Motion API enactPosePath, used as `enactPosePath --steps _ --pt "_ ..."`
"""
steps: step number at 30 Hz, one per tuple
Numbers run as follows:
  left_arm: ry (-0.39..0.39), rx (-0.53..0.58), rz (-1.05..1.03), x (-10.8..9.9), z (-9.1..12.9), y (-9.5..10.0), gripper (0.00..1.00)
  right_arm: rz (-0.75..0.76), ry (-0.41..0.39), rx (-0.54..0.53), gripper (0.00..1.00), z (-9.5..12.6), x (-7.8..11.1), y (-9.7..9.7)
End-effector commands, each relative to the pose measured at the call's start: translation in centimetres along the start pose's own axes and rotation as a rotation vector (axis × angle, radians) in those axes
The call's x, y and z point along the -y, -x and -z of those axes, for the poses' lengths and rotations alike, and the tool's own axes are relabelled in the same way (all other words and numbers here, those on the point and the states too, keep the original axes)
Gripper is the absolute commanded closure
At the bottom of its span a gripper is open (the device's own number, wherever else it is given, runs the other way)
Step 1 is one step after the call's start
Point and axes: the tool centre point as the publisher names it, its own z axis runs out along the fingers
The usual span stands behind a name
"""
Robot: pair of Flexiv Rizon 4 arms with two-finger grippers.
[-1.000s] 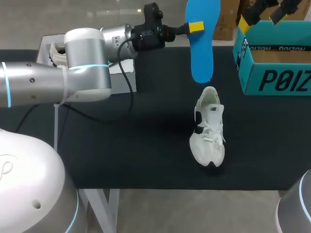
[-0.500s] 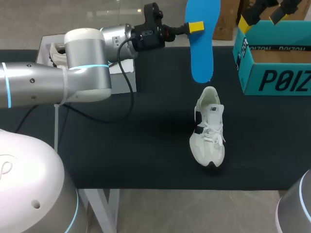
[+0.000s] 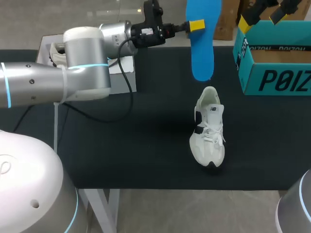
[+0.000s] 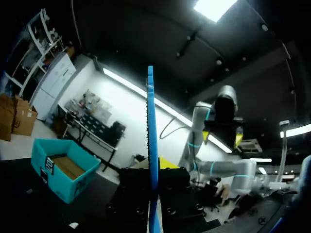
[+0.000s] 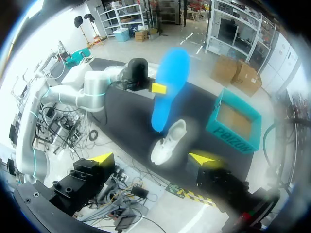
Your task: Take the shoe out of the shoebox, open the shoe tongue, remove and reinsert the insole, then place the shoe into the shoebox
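Left end effector (image 3: 198, 25): clenched on the blue insole (image 3: 202, 53), gripping it by one edge near the middle of its length. The insole hangs lengthwise, raised off the black desk (image 3: 146, 136); in the left wrist view it shows edge-on between the fingers.

Shoe (image 3: 209, 131): white, upright on its sole on the desk, toe toward the near edge. In the head view the insole's lower end sits just beyond the heel opening, apart from the shoe.

Shoebox (image 3: 274, 80): teal, open-topped, at the desk's far right, well apart from the shoe, brown interior showing.

Right end effector (image 5: 151, 158): released, fingers spread with nothing between them, held high above the desk near the shoebox.
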Motion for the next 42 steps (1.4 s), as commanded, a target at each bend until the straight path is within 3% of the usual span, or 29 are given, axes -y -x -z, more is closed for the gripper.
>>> enactPosePath --steps 1,5,7,9,32,35,37,42 --pt "0.184 -0.001 -0.326 0.5 -0.3 -1.7 1.00 -0.001 -0.005 0.000 0.00 0.0 -0.2 0.0" --pt "0.349 0.106 -0.517 0.6 -1.1 -2.9 1.00 -0.001 -0.005 0.000 0.00 0.0 -0.2 0.0" --pt "0.390 0.149 -0.592 0.7 -1.3 -3.5 1.00 -0.001 -0.005 0.000 0.00 0.0 -0.2 0.0" --pt "0.357 0.196 -0.622 1.0 -1.0 -3.9 1.00 -0.001 -0.005 0.000 0.00 0.0 -0.2 0.0" --pt "0.357 0.196 -0.622 1.0 -1.0 -3.9 1.00 -0.001 -0.005 0.000 0.00 0.0 -0.2 0.0" --pt "0.420 0.183 -0.818 2.1 -1.2 -4.3 1.00 -0.001 -0.005 0.000 0.00 0.0 -0.2 0.0" --pt "0.518 0.174 -0.955 2.6 -1.3 -4.5 1.00 -0.001 -0.005 0.000 0.00 0.0 -0.2 0.0" --pt "0.555 0.176 -1.214 3.0 -0.8 -4.5 1.00 -0.001 -0.005 0.000 0.00 0.0 -0.2 0.0"
